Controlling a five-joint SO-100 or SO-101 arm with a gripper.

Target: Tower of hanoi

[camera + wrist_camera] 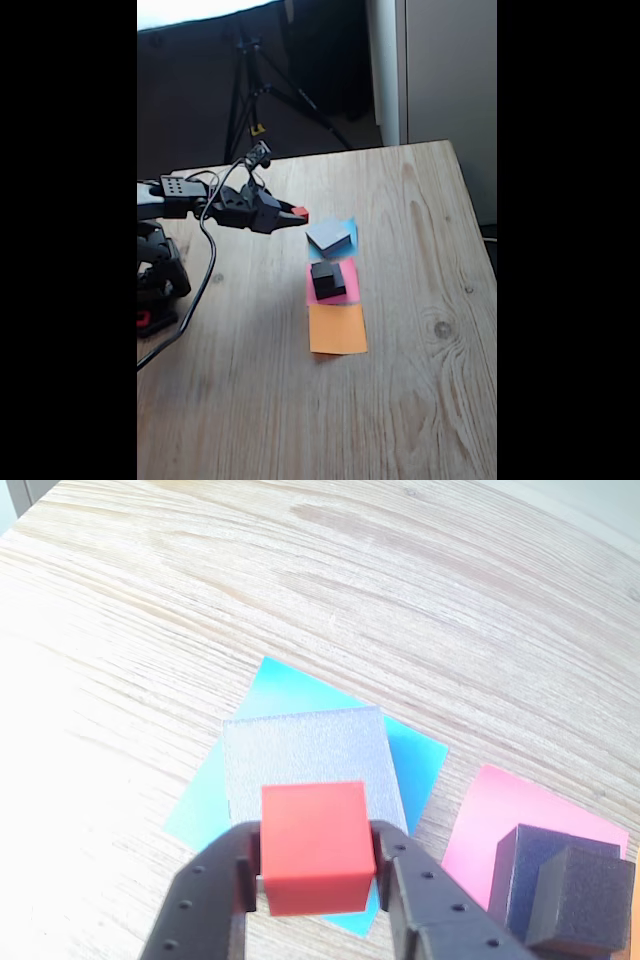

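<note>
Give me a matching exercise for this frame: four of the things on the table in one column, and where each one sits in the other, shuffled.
Things:
1. red cube
2. wide grey block
3. small dark grey block
4. orange paper square

Places:
A. lying on the blue paper square
B. bare, nothing on it
C. clamped between the fingers of the gripper
D. stacked on the black block, over the pink paper square

Pairs: 1-C, 2-A, 3-D, 4-B

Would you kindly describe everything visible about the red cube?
The red cube is small, matte and plain, with sharp edges and no markings. The gripper holds it clamped between its two black fingers, one against each side. It is lifted off the table, roughly level, above the near edge of the grey block in the wrist view. In the fixed view it shows at the gripper's tip.
</note>
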